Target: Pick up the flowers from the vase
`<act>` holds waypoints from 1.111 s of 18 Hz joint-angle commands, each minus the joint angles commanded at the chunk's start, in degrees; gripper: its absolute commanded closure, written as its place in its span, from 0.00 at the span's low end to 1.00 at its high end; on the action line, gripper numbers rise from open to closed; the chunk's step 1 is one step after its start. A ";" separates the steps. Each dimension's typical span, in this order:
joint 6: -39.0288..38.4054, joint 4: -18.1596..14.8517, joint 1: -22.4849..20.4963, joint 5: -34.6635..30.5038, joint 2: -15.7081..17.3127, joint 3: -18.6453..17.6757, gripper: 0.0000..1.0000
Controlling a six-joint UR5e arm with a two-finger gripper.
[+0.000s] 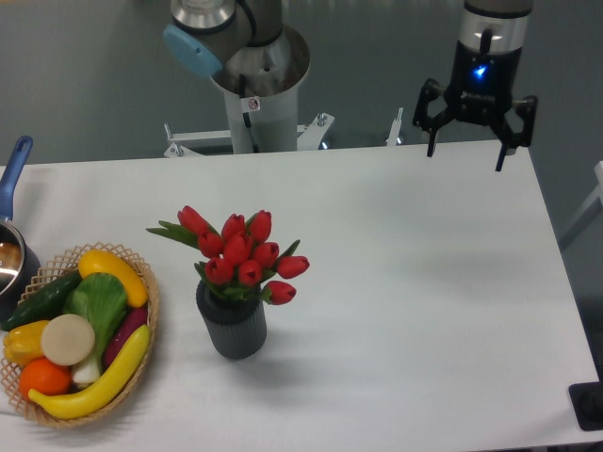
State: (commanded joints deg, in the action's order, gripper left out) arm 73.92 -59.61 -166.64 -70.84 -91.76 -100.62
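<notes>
flowers [240,254] upright in vase [232,322] (stems vertical), claw [465,153] spread

Wicker basket [149,303] of toy fruit, vegetables at table [424,282] left edge; blue-handled pot [13,247] just behind.

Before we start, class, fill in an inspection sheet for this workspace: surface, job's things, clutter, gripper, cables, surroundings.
Surface: white table, bare on its right side.
Job's things: bunch of red tulip flowers standing in the short dark grey ribbed vase, untouched.
Clutter: woven wicker basket of toy fruit and vegetables at the left edge; blue-handled pot behind it.
Gripper: black two-finger gripper open, empty, high at the far right, well away from the flowers.
Cables: a black one by the grey robot base at the back.
Surroundings: grey robot base column, grey floor.
</notes>
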 joint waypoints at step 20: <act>0.85 5.56 8.61 11.86 -5.09 -3.17 0.00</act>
State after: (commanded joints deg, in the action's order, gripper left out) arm 74.77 -54.05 -158.03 -58.98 -96.85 -103.79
